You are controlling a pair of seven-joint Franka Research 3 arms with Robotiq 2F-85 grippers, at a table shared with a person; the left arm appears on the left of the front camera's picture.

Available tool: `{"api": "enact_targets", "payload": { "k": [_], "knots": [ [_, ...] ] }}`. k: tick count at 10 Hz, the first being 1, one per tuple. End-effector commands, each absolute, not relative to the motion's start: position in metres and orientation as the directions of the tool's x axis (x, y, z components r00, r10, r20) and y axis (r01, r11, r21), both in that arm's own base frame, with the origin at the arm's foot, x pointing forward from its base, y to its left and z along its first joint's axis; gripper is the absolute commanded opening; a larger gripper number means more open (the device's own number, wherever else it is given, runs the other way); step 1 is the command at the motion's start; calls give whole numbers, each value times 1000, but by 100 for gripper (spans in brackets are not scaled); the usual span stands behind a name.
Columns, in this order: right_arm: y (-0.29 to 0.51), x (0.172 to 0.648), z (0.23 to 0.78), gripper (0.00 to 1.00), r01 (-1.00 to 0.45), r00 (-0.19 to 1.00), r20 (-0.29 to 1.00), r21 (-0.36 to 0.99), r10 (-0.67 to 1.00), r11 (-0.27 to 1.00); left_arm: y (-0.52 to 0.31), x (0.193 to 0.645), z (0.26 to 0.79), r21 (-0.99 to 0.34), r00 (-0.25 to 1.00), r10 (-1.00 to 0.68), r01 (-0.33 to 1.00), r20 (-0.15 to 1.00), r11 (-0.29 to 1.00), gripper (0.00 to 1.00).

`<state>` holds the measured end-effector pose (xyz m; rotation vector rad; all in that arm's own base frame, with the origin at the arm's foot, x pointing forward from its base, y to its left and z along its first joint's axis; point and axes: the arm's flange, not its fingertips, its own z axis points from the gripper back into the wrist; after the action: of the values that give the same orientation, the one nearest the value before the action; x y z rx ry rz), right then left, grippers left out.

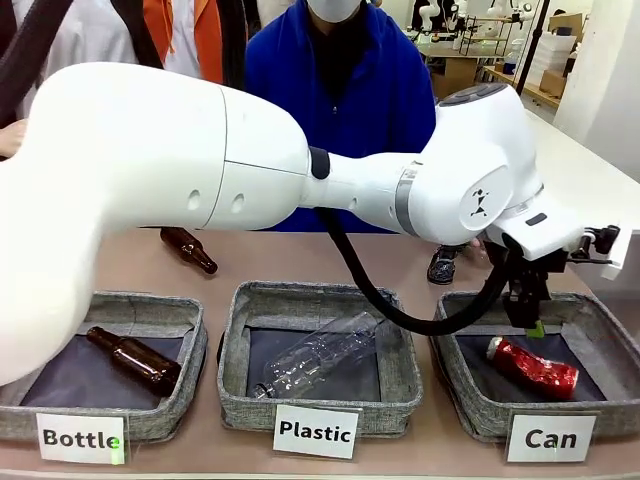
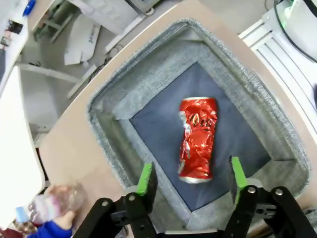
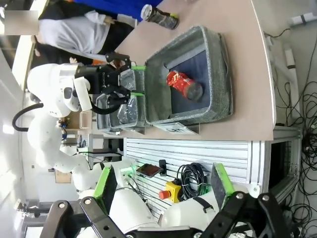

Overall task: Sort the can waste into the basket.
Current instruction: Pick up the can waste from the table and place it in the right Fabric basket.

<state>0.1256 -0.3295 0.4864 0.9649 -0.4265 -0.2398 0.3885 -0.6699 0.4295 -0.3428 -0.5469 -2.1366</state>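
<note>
The crushed red can (image 1: 533, 365) lies on its side on the dark lining of the grey basket (image 1: 462, 398) labelled "Can". My left arm reaches across from the left, and its gripper (image 1: 527, 318) hangs just above the basket's back part. In the left wrist view the can (image 2: 198, 141) rests flat in the basket (image 2: 148, 89) below the left gripper (image 2: 190, 172), which is open and holds nothing. A dark can with a silver top (image 1: 443, 265) stands on the table behind the basket. My right gripper (image 3: 163, 182) is open and empty, off the table's side, facing the basket (image 3: 218, 59), the red can (image 3: 181, 84) and the dark can (image 3: 159, 16).
The middle basket (image 1: 240, 380) labelled "Plastic" holds a clear bottle (image 1: 320, 355). The left basket (image 1: 185, 405) labelled "Bottle" holds a brown bottle (image 1: 135, 358). Another brown bottle (image 1: 190, 250) lies on the table behind. A person in blue (image 1: 390, 90) stands at the far side.
</note>
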Motion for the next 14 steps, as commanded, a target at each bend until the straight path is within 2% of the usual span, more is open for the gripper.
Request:
{"api": "enact_targets", "payload": {
  "k": [1,3,6,7,9,12,13,14],
  "knots": [
    [-332,117,488,100,-4,898,249,828,-362,561,-674,389,433,256,-567,-711,823,415,-507,100],
    [-329,125,486,100,9,892,243,833,-381,552,-671,381,431,281,-574,-692,818,437,-501,100],
    [-318,126,483,100,-88,922,269,845,-277,527,-666,368,437,245,-576,-650,811,495,-532,100],
    [-307,132,479,100,-78,921,272,831,-280,550,-652,358,448,239,-577,-649,809,496,-537,100],
    [-265,154,473,100,-137,934,296,814,-201,565,-599,328,481,295,-558,-683,830,471,-474,100],
    [-181,187,468,100,-237,950,310,806,-46,542,-538,296,492,383,-495,-707,862,505,-331,100],
    [-159,192,468,100,-273,946,325,786,4,555,-527,294,492,462,-529,-660,836,534,-297,100],
    [-154,194,470,100,-288,944,330,781,26,554,-537,303,489,545,-625,-564,770,540,-332,100]
  ]
}}
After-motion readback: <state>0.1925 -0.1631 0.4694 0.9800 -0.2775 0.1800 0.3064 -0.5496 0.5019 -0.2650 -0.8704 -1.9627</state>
